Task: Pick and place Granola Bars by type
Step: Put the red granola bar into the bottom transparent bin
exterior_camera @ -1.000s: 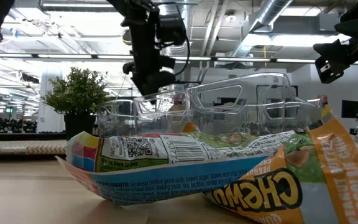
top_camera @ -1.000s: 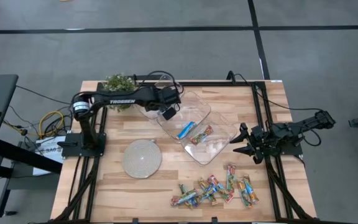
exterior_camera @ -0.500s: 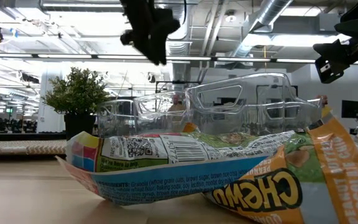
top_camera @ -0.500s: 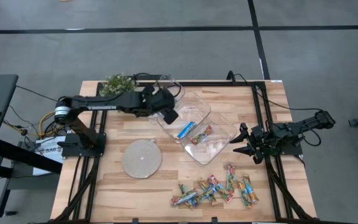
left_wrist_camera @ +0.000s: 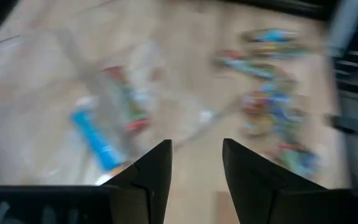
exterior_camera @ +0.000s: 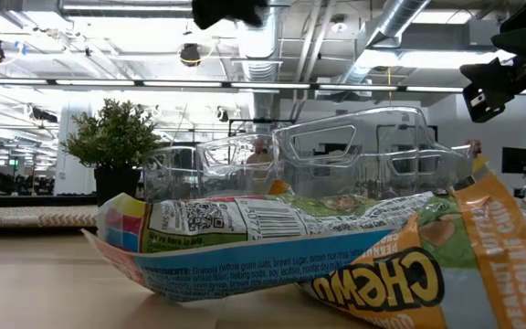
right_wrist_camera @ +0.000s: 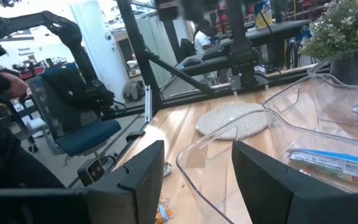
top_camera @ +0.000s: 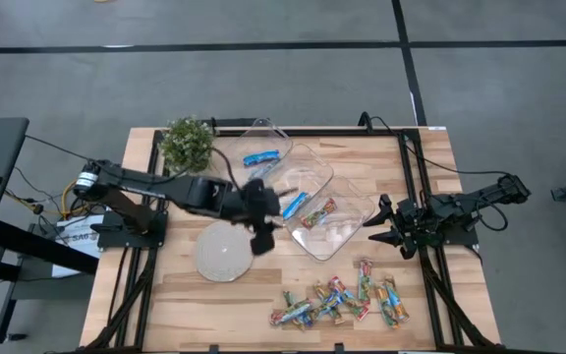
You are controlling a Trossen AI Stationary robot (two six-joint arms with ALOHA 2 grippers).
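Observation:
Several granola bars [top_camera: 337,300], blue-and-white and multicoloured, lie in a loose pile near the table's front right; two of them fill the low view's foreground [exterior_camera: 245,238]. One blue bar [top_camera: 260,157] lies in the far clear tray [top_camera: 263,133]. A blue bar [top_camera: 293,205] lies in the middle clear tray and a multicoloured bar [top_camera: 318,210] in the nearest one. My left gripper [top_camera: 260,239] hangs open and empty above the table between the round disc and the nearest tray; its wrist view [left_wrist_camera: 196,168] shows nothing between the fingers. My right gripper [top_camera: 375,224] waits open at the right edge.
A round grey disc [top_camera: 224,251] lies at the front left, right beside my left gripper. A potted plant [top_camera: 187,143] stands at the far left corner. Black frame rails run along both table sides. Bare wood lies between the disc and the pile.
My left gripper has swung from over the far tray toward the table's near edge and has risen, tipping from pointing down to a slant. It now hangs by the disc. The blue bar in the far tray, hidden under the gripper before, shows now.

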